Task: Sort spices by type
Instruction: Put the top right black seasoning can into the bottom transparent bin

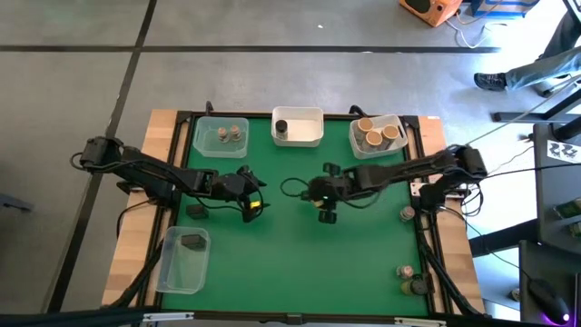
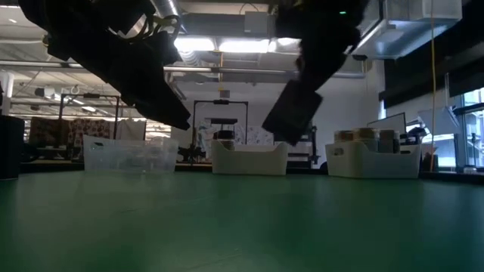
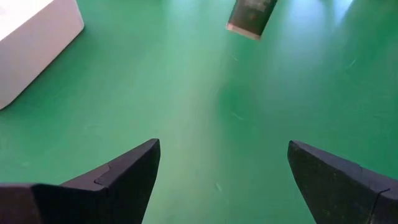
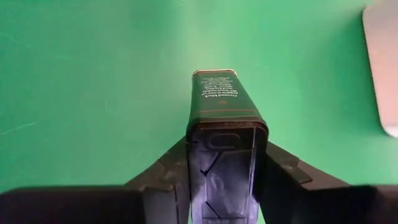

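1. Gripping a dark blocky spice tin, the right tool has its fingers clamped on the tin's sides and holds it above the green surface near the middle.
2. The low view shows that tin tilted, clear of the surface.
3. The left tool hangs just across from it, fingers spread apart with nothing between them.
4. Along the far edge stand three tubs: a clear tub with two jars, a white tub with one dark cylinder, and another tub with three tan-lidded jars.
5. A clear tub at the near left corner holds one dark blocky tin; another dark blocky tin lies just outside it.
6. More jars sit at the right edge.
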Action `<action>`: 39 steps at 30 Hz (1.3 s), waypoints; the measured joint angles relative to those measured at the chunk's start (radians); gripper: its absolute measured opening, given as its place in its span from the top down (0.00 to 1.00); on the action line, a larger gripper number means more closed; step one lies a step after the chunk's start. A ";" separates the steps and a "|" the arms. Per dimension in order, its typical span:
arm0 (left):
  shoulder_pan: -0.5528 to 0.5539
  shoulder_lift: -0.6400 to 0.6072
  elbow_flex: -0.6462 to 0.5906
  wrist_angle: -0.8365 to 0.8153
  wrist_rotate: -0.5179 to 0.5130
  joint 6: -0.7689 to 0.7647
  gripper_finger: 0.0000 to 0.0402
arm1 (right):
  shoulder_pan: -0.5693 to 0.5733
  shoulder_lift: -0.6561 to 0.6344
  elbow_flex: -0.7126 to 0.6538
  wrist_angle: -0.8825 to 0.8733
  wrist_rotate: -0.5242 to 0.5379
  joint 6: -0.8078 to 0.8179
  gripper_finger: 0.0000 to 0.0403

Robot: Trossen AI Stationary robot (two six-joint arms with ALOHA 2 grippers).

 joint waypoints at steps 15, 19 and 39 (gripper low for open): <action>0.000 0.000 0.000 0.004 0.000 -0.020 0.16 | -0.052 0.264 0.243 -0.214 -0.117 -0.058 0.66; 0.000 0.000 0.000 0.007 0.000 -0.020 0.16 | -0.052 0.279 0.239 -0.210 -0.125 -0.060 0.64; 0.000 0.000 0.000 0.010 0.000 -0.020 0.16 | 0.003 0.270 0.230 -0.189 0.022 -0.135 0.34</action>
